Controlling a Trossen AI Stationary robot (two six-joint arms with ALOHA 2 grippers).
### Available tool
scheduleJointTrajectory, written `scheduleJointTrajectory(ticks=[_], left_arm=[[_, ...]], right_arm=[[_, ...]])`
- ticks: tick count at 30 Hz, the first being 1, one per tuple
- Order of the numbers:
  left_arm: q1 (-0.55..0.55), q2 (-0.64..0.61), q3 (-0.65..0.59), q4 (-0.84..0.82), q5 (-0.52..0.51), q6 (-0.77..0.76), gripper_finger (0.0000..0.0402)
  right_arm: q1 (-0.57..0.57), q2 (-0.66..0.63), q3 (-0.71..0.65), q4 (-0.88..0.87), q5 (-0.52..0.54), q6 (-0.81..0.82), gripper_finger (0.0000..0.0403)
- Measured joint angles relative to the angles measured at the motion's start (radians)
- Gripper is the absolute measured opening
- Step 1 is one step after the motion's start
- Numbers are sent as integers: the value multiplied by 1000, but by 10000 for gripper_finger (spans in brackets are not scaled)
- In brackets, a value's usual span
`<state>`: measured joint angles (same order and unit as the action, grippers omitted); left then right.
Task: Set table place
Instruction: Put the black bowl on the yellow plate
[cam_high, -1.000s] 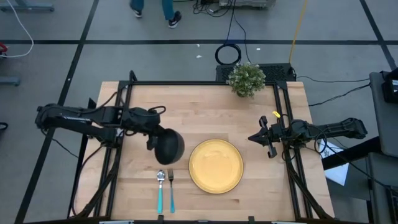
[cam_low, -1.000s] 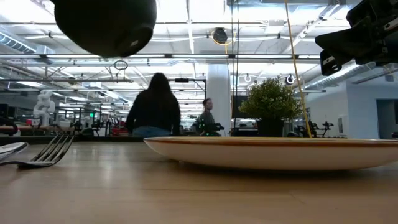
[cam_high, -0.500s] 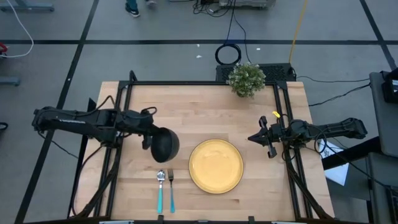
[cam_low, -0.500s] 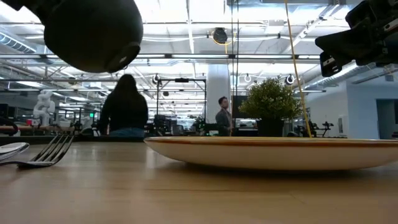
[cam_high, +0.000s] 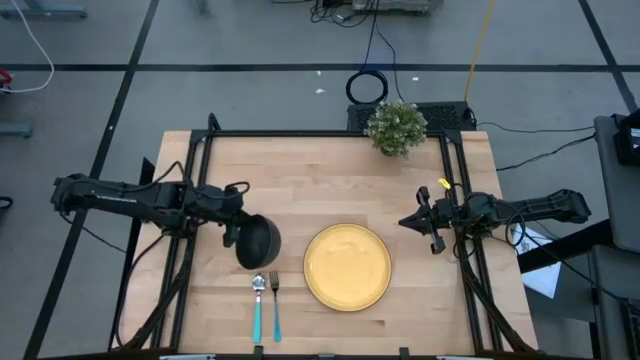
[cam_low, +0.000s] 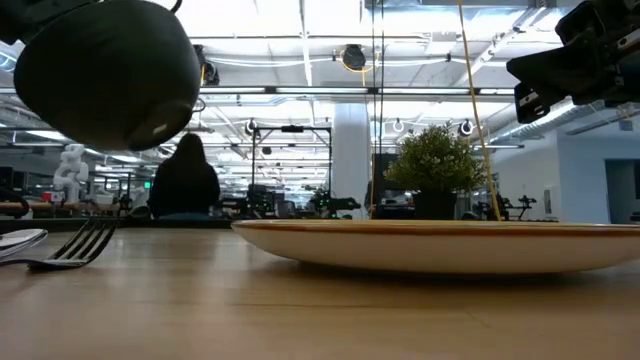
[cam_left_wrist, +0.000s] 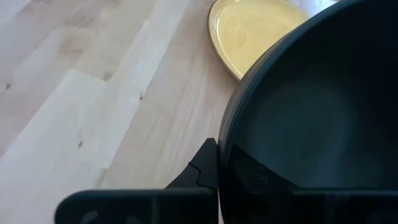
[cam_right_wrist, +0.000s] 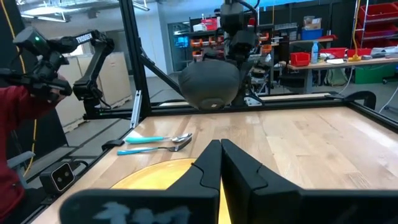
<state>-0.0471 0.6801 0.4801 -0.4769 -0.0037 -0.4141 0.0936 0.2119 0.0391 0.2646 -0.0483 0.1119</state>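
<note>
Left gripper (cam_high: 232, 226), clamped on the black bowl (cam_high: 257, 243), has carried it toward frame left, above the spoon (cam_high: 257, 304) and fork (cam_high: 274, 303) beside the yellow plate (cam_high: 347, 266); right gripper (cam_high: 425, 223) waits shut at centre right

Yellow plate (cam_high: 347, 266), black bowl (cam_high: 257, 243)

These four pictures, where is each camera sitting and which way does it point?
High view: overhead, straight down on the table and both arms.
Low view: at tabletop height, level past the yellow plate into the room.
Left wrist view: on the left arm, over the black bowl its left gripper holds.
Right wrist view: behind the shut right gripper, facing across the table.
All four show the bowl and plate.
</note>
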Motion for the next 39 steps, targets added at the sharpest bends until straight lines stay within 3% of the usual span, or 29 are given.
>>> scheduleJointTrajectory(ticks=[17, 27, 39], left_arm=[[-5, 13, 0, 33, 6, -5, 4], [-27, 164, 2, 469, 177, 214, 4], [15, 351, 28, 628, 219, 233, 4]], right_arm=[[0, 0, 0, 2, 0, 0, 0], [0, 0, 0, 8, 0, -3, 0], [0, 1, 0, 8, 0, -12, 0]])
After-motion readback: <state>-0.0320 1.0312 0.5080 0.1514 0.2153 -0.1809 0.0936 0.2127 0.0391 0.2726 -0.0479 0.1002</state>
